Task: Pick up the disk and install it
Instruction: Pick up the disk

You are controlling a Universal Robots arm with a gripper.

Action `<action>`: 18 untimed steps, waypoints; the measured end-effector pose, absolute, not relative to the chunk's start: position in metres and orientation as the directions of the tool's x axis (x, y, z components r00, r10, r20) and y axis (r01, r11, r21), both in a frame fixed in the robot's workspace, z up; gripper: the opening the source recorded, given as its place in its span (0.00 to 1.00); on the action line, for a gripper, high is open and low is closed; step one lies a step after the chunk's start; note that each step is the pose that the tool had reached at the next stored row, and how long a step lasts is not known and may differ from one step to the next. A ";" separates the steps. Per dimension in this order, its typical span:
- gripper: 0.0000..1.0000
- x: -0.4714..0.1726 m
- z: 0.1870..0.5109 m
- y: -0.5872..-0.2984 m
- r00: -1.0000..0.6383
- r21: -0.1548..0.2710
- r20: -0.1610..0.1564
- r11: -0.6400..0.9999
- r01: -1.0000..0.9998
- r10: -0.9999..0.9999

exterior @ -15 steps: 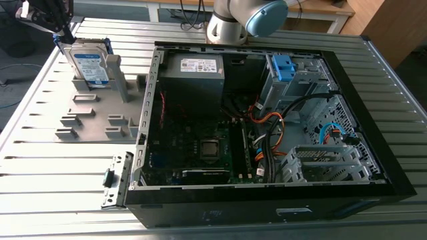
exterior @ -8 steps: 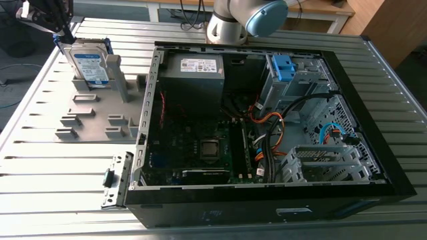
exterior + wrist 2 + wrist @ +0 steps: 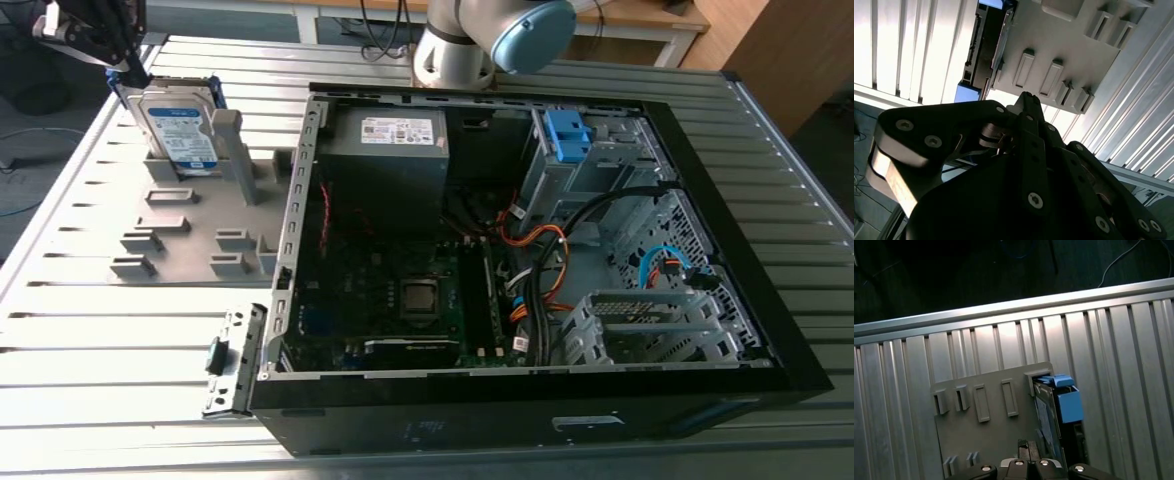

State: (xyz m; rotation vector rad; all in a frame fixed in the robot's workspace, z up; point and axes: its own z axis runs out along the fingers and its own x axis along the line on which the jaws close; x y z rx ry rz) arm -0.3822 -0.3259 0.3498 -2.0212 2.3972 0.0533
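The disk (image 3: 180,125) is a silver drive with a white-and-blue label in a blue caddy. It stands on edge in a slot of the grey holder plate (image 3: 187,235), at the exterior view's far left. In the first wrist view the disk (image 3: 1056,410) shows edge-on with its blue caddy tab. My gripper (image 3: 131,68) hangs just above the disk's upper far corner, apart from it. Its fingertips (image 3: 1026,447) look pressed together with nothing between them, over the holder plate (image 3: 984,435) beside the disk. The second wrist view shows the gripper (image 3: 1026,97) pointing at the plate (image 3: 1054,45).
An open black computer case (image 3: 534,250) lies on the slatted metal table (image 3: 120,340), with a grey power-supply box (image 3: 387,150), motherboard, cables and a blue bracket (image 3: 567,135) in the drive bay. The arm's base (image 3: 474,40) stands behind the case. The table's edge (image 3: 1004,315) runs close to the left of the holder.
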 end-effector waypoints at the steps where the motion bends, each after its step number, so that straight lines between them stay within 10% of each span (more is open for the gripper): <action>1: 0.11 -0.382 0.350 -0.326 -0.168 0.022 -0.026 0.167 -0.986 -0.986; 18: 0.11 -0.382 0.350 -0.326 -0.145 0.023 -0.026 0.145 -0.989 -0.989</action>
